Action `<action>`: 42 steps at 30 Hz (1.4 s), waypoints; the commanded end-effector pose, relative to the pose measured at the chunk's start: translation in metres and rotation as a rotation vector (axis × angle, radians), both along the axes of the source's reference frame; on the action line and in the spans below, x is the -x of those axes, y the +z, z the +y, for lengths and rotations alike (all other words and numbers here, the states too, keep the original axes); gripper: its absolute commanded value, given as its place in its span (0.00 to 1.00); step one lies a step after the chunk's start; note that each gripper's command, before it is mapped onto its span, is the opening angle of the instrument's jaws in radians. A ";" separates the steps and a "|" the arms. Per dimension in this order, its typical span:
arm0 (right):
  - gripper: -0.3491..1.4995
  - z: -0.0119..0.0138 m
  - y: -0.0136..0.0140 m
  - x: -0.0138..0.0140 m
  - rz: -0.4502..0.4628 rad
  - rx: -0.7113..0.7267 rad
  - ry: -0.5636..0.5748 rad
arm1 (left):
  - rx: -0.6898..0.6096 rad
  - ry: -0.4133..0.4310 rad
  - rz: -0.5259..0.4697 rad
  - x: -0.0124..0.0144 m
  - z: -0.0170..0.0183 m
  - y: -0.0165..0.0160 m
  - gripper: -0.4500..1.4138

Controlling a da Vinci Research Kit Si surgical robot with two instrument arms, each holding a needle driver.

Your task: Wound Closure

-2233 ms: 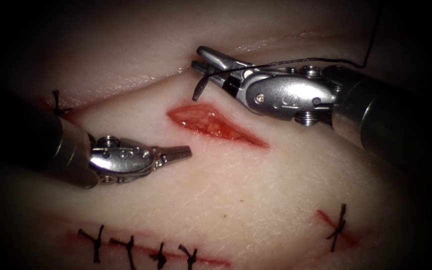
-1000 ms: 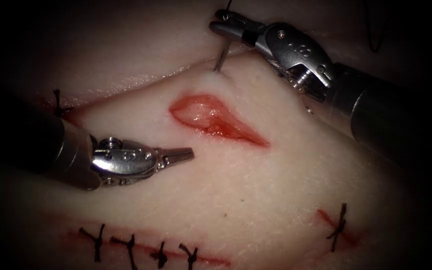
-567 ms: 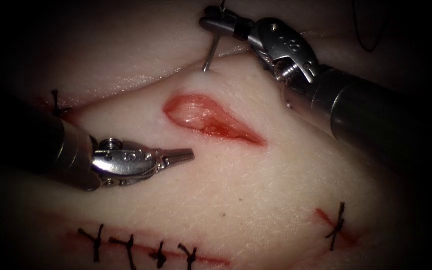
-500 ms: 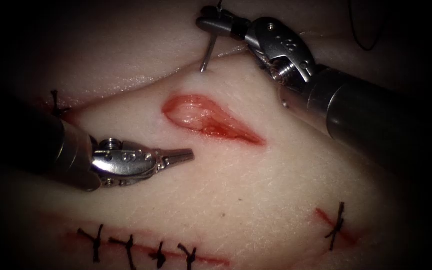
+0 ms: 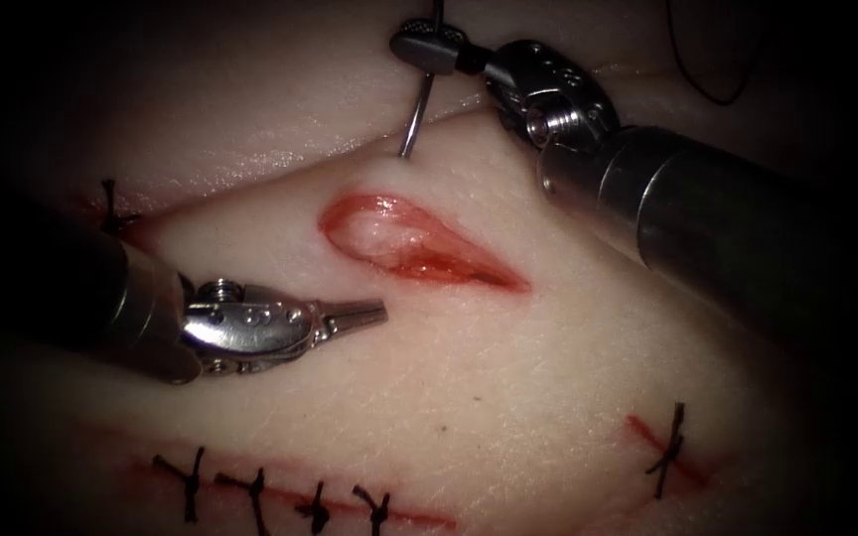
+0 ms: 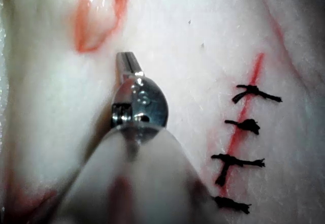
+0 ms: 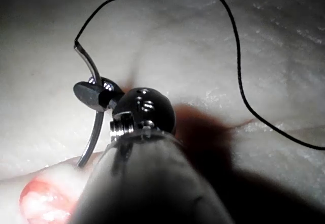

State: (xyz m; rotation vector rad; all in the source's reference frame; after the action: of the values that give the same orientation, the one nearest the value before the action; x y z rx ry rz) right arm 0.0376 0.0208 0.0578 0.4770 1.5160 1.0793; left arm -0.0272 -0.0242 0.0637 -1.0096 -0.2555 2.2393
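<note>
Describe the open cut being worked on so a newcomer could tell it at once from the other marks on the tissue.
Start at the pale tissue and find the right tool, which holds the needle near its thread end, point at the surface. Just below the point lies the open cut, a red teardrop tapering rightward, above the idle left tool. Unlike the sutured cuts, it gapes and carries no black stitches.

Endoscope overhead-front, wrist views close, sharing cut (image 5: 419, 243)

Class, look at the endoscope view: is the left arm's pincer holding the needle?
No: the left pincer lies shut and bare on the tissue, while the right pincer grips the needle.
</note>
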 end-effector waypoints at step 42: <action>0.00 -0.0111 0.0003 -0.0052 0.229 -0.417 -0.144 | -0.002 0.009 0.002 -0.0002 -0.0006 0.0005 0.00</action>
State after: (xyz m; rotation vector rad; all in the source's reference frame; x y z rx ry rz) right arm 0.0420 0.0098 0.0576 1.0178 1.4248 1.2663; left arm -0.0269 -0.0240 0.0636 -1.0099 -0.2595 2.2469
